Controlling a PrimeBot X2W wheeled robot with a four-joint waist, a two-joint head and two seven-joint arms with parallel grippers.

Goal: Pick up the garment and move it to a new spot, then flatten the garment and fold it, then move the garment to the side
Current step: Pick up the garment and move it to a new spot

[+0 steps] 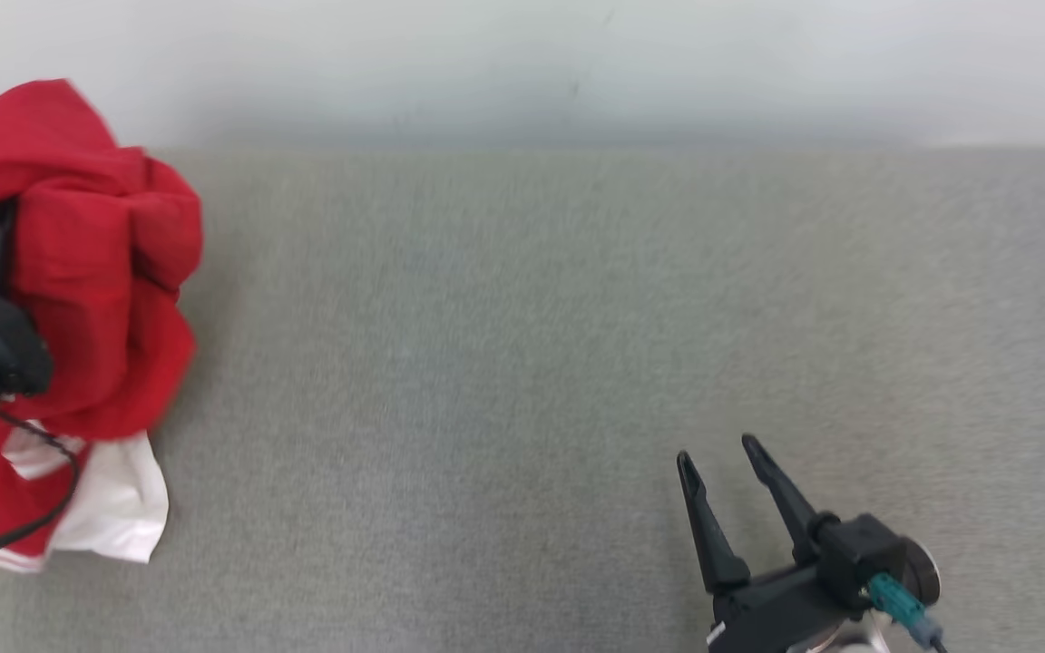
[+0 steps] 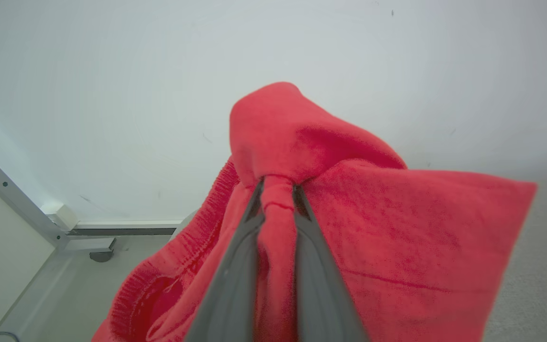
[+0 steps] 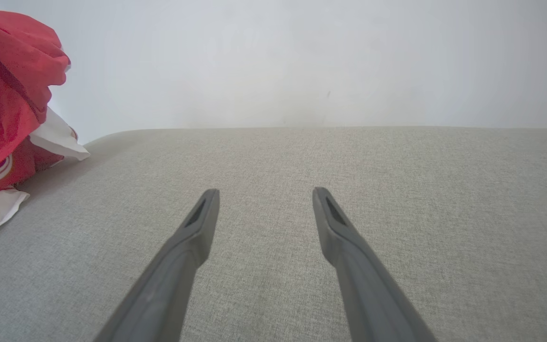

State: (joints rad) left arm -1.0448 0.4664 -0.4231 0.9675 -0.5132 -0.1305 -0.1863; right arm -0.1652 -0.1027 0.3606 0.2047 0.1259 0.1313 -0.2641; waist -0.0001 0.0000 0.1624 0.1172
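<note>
The red garment [image 1: 96, 263], white cloth showing at its lower end, hangs bunched at the far left of the grey surface [image 1: 522, 363]. A fold of it is pinched in my left pincer [image 2: 278, 183], whose fingers are drawn narrow around the cloth. Whether its lowest folds touch the surface I cannot tell. My right pincer [image 1: 716, 451] hovers well apart over the near right of the surface, fingers spread wide, holding nothing. A pale wall [image 1: 522, 63] runs behind.
</note>
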